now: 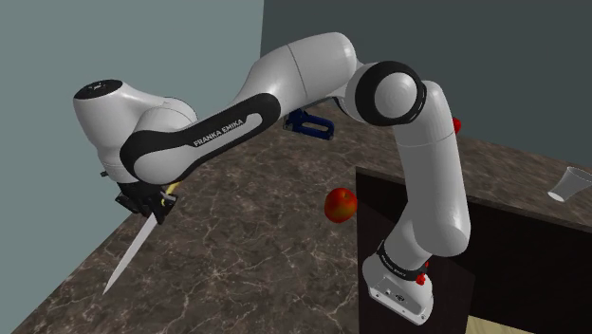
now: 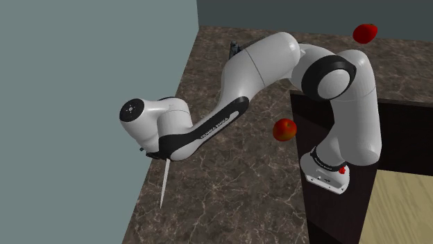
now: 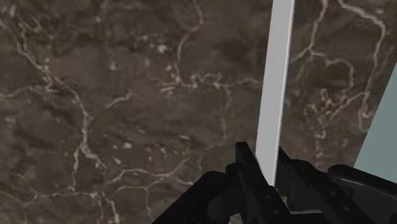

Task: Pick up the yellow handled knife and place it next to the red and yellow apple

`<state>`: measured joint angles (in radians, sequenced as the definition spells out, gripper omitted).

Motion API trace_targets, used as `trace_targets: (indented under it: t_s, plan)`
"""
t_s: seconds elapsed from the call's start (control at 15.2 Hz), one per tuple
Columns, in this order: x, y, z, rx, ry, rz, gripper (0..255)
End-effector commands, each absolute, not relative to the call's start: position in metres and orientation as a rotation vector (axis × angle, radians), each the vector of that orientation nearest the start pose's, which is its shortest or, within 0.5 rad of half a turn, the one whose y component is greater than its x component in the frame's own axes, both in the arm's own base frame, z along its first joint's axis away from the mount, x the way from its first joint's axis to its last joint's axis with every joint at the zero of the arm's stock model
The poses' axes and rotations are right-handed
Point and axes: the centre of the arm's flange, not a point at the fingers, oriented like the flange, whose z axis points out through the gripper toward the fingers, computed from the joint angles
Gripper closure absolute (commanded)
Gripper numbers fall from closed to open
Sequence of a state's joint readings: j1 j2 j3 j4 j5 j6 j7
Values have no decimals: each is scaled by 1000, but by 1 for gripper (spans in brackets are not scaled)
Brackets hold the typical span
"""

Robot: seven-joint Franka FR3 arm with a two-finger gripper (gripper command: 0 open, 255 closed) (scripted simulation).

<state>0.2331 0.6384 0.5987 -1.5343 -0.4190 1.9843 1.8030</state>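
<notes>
My gripper (image 1: 150, 207) is shut on the knife (image 1: 133, 249), whose pale blade points down toward the dark marble counter (image 1: 247, 247) near its left edge. A bit of the yellow handle (image 1: 170, 198) shows at the fingers. In the wrist view the white blade (image 3: 275, 95) runs straight out from between the black fingers (image 3: 249, 167), above the marble. From the second exterior view the blade (image 2: 165, 184) hangs below the gripper (image 2: 158, 157), tip close to the counter edge. The red and yellow apple (image 1: 341, 204) rests on the counter near the stand; it also shows as the apple (image 2: 284, 129).
A blue and black tool (image 1: 308, 121) lies at the back of the counter behind the arm. A small red object (image 2: 365, 32) sits at the far side, and a white cup (image 1: 568, 183) stands at the shoulder view's right. The teal wall (image 1: 95, 47) borders the counter's left edge.
</notes>
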Motion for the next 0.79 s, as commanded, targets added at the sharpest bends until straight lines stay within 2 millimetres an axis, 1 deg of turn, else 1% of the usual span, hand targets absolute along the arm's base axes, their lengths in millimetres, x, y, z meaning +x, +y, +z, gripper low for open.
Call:
trace_targets:
  t_s: [0.0, 0.07, 0.73]
  plan:
    - [528, 445, 323, -2915, 1352, -21, 255]
    - [528, 445, 324, -2915, 1352, -21, 255]
    - [528, 445, 376, -2915, 1352, -21, 255]
